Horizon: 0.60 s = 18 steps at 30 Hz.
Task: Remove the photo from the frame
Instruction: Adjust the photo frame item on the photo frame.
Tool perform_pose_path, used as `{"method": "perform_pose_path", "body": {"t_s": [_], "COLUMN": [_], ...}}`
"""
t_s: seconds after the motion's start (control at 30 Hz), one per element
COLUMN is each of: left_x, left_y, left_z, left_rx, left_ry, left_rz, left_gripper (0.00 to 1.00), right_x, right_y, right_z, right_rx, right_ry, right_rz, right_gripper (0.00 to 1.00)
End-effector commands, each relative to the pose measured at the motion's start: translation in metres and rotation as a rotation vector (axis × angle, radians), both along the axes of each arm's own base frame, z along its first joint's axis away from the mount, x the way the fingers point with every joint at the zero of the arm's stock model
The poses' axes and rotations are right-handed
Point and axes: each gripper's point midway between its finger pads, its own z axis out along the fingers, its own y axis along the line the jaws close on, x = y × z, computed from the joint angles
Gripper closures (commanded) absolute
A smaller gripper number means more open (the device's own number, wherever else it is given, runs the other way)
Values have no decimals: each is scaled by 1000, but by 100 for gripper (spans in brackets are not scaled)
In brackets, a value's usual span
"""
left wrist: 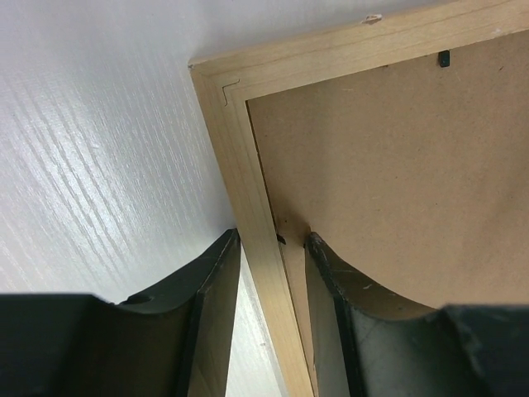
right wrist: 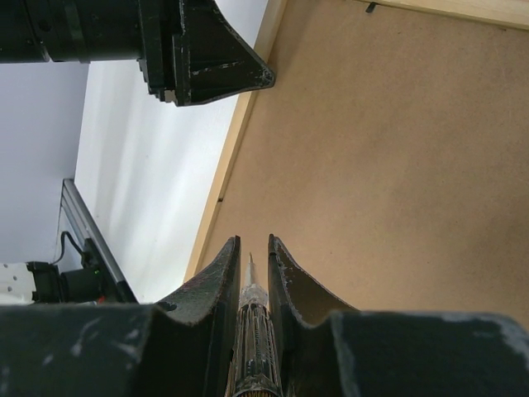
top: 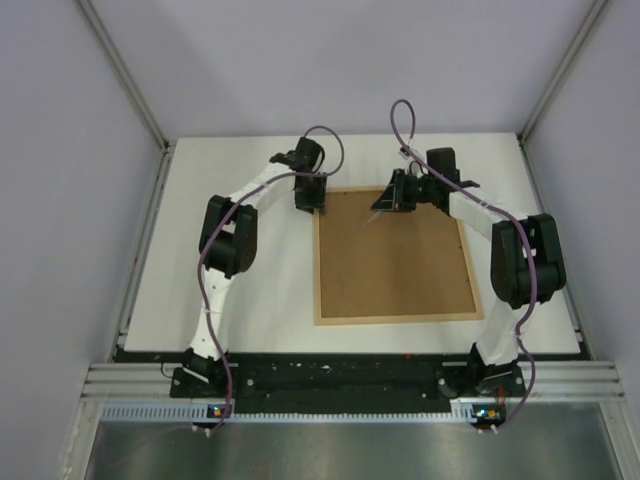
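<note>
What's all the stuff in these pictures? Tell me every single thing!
frame: one, light wood, lying back up in the middle of the table
board: one, brown, set inside the frame
clips: at least two, black, at the board's edge
tool: one, black handle with a clear tip, in the right pincer
table: one, white, under everything
cables: two, purple, one on each arm
arms: two, white and black, bolted at the near edge
left pincer: one, black, open, astride the frame's left rail near the far corner
right pincer: one, black, shut on the tool, over the board's far edge
</note>
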Motion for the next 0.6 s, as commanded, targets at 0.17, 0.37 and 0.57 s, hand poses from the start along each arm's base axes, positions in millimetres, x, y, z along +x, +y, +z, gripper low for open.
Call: {"method": "perform_pose_path", "body": {"t_s": [0.17, 0.37, 0.57], "left_x": [9, 9, 11], "left_y": [-3, -2, -4], "left_z": [-3, -6, -7], "left_rx": [-17, -22, -38], "left_ry": [-8, -3, 2], "left_rz": [26, 34, 37], "left_gripper": [65, 65, 64], "right_x": [1, -1, -1], "right_y": [5, 7, 7], "right_z": [4, 3, 3], "right_rx": [23, 31, 31], "right_ry": [-45, -34, -38], "right_rz": [34, 44, 48], "right_gripper": [100, 100, 100]}}
